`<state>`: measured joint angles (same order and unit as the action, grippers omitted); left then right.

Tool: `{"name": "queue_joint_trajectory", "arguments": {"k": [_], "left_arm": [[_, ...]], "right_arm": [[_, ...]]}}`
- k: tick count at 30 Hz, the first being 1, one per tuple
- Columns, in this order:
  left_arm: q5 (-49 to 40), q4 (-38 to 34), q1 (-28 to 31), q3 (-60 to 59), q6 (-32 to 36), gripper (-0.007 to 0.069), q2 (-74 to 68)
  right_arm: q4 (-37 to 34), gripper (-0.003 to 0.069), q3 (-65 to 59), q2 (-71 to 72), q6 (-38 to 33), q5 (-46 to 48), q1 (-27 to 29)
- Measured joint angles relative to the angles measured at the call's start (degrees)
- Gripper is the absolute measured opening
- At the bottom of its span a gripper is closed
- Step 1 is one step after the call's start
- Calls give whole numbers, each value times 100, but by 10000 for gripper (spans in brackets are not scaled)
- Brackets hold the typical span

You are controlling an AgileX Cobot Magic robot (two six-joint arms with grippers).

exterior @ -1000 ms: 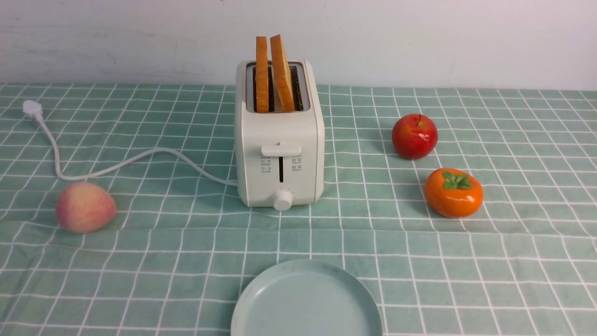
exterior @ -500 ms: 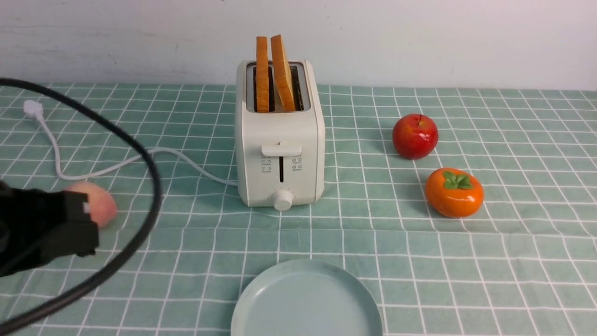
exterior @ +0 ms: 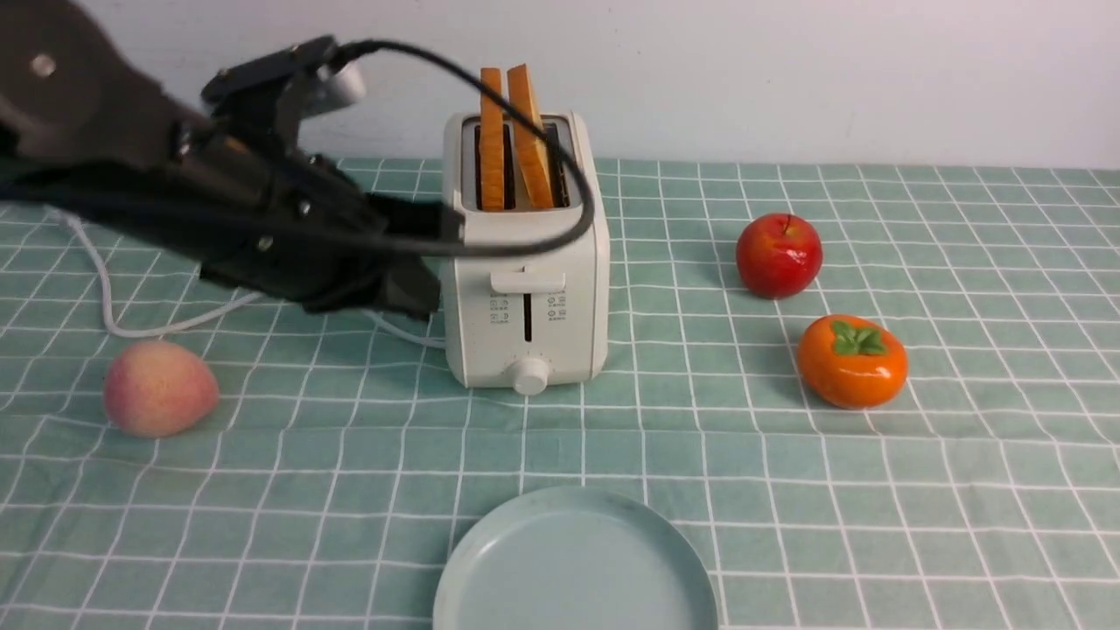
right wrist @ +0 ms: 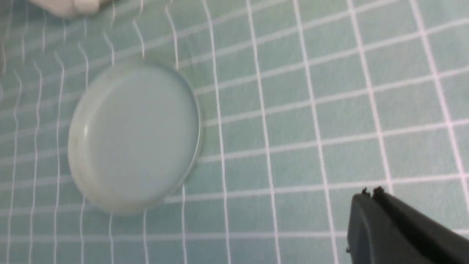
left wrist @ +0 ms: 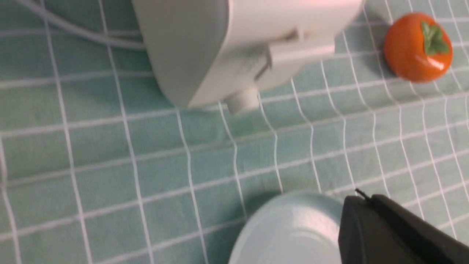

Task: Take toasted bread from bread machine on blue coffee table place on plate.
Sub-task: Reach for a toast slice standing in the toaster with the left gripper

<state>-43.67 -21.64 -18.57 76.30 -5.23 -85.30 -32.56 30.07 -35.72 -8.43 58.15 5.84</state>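
Observation:
Two slices of toasted bread (exterior: pixel 493 144) (exterior: pixel 532 140) stand upright in the slots of the cream-white bread machine (exterior: pixel 525 289) on the blue coffee table (exterior: pixel 875 490). The pale blue-green plate (exterior: pixel 573 564) lies empty at the front edge. My left gripper (exterior: pixel 446 229) is shut and empty, level with the bread machine's left side near its top. In the left wrist view the left gripper (left wrist: pixel 361 198) shows above the plate (left wrist: pixel 293 231), with the bread machine (left wrist: pixel 205 44) beyond. My right gripper (right wrist: pixel 370 194) is shut and empty, above the cloth beside the plate (right wrist: pixel 135 135). The right arm is out of the front view.
A red apple (exterior: pixel 778 255) and an orange persimmon (exterior: pixel 850 360) lie right of the bread machine. A peach (exterior: pixel 160 388) lies at the front left. The white cord (exterior: pixel 96 289) loops over the cloth under my left arm, whose black cable arcs across the bread machine's top.
My left arm has swung up from the lower left edge to the bread machine's left side, uncovering the peach. Bread, plate and fruit have not moved.

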Motion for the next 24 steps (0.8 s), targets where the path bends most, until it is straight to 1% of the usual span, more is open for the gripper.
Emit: {"name": "queue_joint_trajectory", "arguments": {"k": [3, 4, 5, 6, 8, 10, 11, 12, 15, 17, 18, 19, 21, 24], "left_arm": [[6, 274, 0, 536, -76, -14, -313], [41, 534, 0, 1107, -107, -14, -663], [66, 582, 0, 1268, -120, -14, -772], [115, 638, 0, 1576, -119, -12, -988], [165, 699, 0, 1949, -119, 3, -1277], [220, 784, 0, 2408, -119, 57, -1699], [218, 787, 0, 2441, -119, 57, -1732], [223, 811, 0, 2664, -119, 121, -1995], [358, 885, 0, 2925, -119, 267, -2410], [554, 942, 0, 2982, -119, 338, -2579], [596, 953, 0, 2988, -119, 354, -2615], [719, 1004, 0, 3000, -119, 401, -2702], [890, 1070, 0, 3011, -119, 442, -2779], [975, 1229, 0, 3038, -119, 444, -2798]], "right_arm": [[-286, -17, 58, -159, -465, 251, 0], [-548, -14, 71, -171, -776, 304, 0], [-619, -13, 77, -157, -889, 304, 0], [-781, -10, 87, -117, -990, 294, 0], [-882, -8, 87, -74, -1059, 237, 0], [-889, -8, 92, -30, -1120, 122, 0], [-889, -8, 93, -22, -1119, 115, 0], [-883, -8, 97, 2, -1126, 58, 0], [-883, -7, 97, 21, -1140, 21, 0], [-883, -5, 97, 21, -1140, -1, 0], [-883, -5, 97, 21, -1140, -1, 0], [-883, -3, 97, 21, -1140, -13, 0], [-883, -1, 97, 21, -1140, -15, 0], [-883, -1, 97, 21, -1140, -19, 0]]}}
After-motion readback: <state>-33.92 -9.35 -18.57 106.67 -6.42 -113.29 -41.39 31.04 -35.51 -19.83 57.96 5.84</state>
